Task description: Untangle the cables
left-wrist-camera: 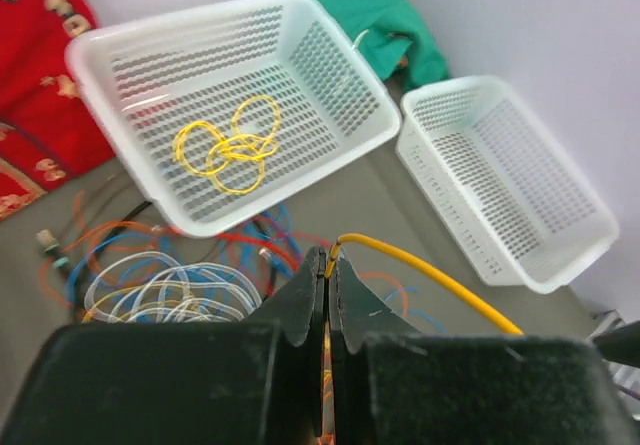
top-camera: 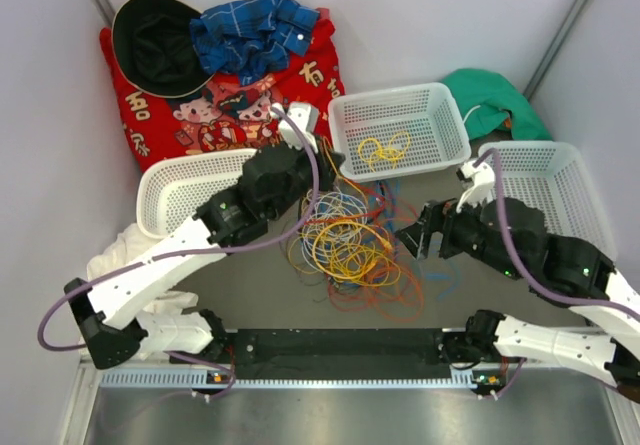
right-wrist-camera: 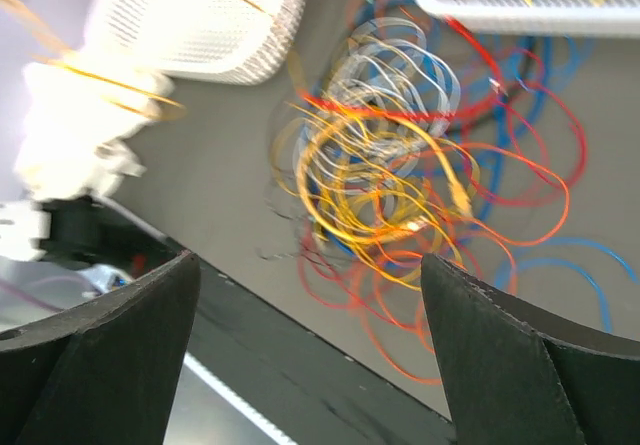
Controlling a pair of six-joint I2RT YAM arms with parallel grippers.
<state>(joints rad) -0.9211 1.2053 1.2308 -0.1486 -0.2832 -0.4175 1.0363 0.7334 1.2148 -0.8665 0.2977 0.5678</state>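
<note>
Strand of yellow cable (left-wrist-camera: 430, 262) rightward from shut left pincer (left-wrist-camera: 327, 261); right pincer (right-wrist-camera: 308, 265) agape.

Colour everywhere: the cables (top-camera: 345, 245) are a knot of yellow, orange, red, blue and grey-white on a dull grey-brown surface (top-camera: 250, 285). One yellow cable (left-wrist-camera: 430, 270) shows bright against the black left fingers (left-wrist-camera: 290, 315), and the right fingers (right-wrist-camera: 110, 355) are black too. Yellow loops (top-camera: 385, 150) glow in the white, mesh-patterned middle basket (top-camera: 345, 115). The left basket (top-camera: 175, 195) and right basket (top-camera: 570, 180) are the same white mesh. There's a red cloth (top-camera: 150, 130) printed with cartoon figures and gold characters, a black hat (top-camera: 155, 45), a blue checked shirt (top-camera: 250, 30) and a green cloth (top-camera: 495, 95).
</note>
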